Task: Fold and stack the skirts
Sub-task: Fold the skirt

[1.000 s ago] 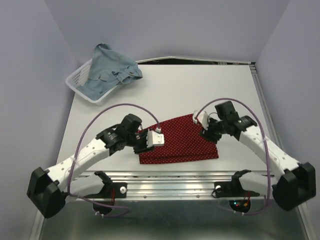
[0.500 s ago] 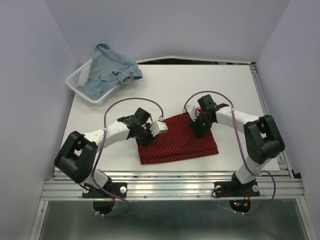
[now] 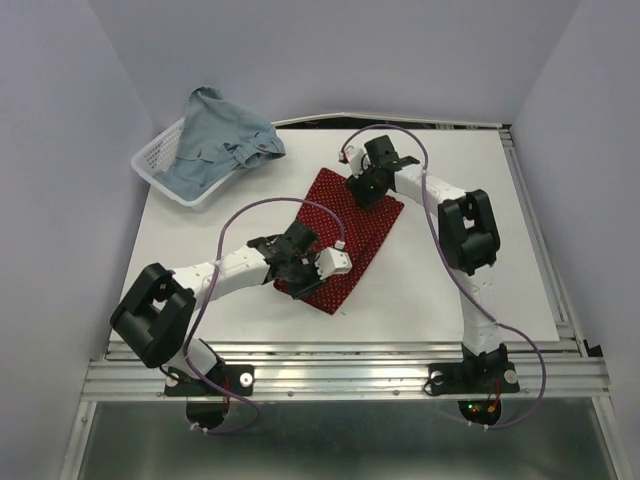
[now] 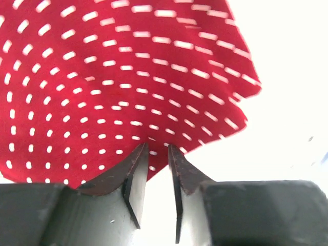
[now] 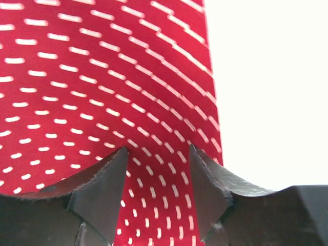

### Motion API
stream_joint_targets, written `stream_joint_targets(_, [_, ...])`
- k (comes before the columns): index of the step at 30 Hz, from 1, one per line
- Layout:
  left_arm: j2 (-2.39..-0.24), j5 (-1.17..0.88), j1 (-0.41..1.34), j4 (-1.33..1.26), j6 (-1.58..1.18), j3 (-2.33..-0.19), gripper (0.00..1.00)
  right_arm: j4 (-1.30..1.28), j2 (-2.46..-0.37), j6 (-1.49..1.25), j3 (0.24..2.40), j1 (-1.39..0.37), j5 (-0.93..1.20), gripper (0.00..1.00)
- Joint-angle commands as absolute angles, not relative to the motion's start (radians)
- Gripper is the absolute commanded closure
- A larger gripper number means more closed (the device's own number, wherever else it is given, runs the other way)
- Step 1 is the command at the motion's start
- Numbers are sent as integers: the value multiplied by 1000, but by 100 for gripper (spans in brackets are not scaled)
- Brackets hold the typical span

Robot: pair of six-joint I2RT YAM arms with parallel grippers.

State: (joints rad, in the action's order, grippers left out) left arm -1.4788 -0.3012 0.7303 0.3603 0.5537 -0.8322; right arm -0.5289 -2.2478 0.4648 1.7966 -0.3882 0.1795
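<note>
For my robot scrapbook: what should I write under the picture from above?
Two robot arms hover over opposite ends of the red dotted skirt, the left tool near, the right tool far; denim skirt waits in the basket.

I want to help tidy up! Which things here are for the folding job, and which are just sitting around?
For the job:
- red dotted skirt, under both hands
- blue denim skirt, heaped in the basket

Just there:
- white basket
- table

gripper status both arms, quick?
Left pincer: nearly closed, just over the near edge of the red dotted skirt.
Right pincer: half open at the skirt's far end, cloth between the jaws.
</note>
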Motion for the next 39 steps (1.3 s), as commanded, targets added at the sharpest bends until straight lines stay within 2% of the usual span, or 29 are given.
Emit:
stream_joint_targets(1, [-1454, -362, 796, 296, 416, -940, 61, -520, -2189, 332, 1901, -368, 187, 42])
stream_joint_targets(4, [-1434, -344, 801, 247, 335, -975, 57, -520, -2042, 214, 1824, -330, 251, 41])
stream_joint_targets(8, [-1451, -211, 824, 195, 155, -1035, 56, -505, -1871, 11, 1558, -275, 350, 40])
stream_joint_targets(12, [-1546, -112, 859, 196, 91, -1103, 63, -468, -1790, -221, 1332, -275, 408, 46])
stream_joint_targets(15, [-1606, -110, 867, 199, 78, -1135, 66, -336, -1724, -392, 1133, -275, 526, 47])
stream_joint_targets(21, [-1649, -117, 873, 209, 95, -1144, 65, -14, -1661, -671, 864, -275, 587, 51])
stream_joint_targets(29, [-1707, -167, 874, 261, 121, -1177, 62, 196, -1686, -739, 703, -293, 617, 56])
stream_joint_targets(32, [-1712, -189, 874, 268, 124, -1170, 60, 206, -1701, -735, 696, -293, 617, 59])
stream_joint_targets(36, [-1736, -199, 874, 279, 126, -1180, 53, 187, -1743, -723, 699, -302, 640, 66])
stream_joint_targets(39, [-1750, -186, 874, 275, 117, -1184, 56, 183, -1740, -719, 683, -302, 637, 67])
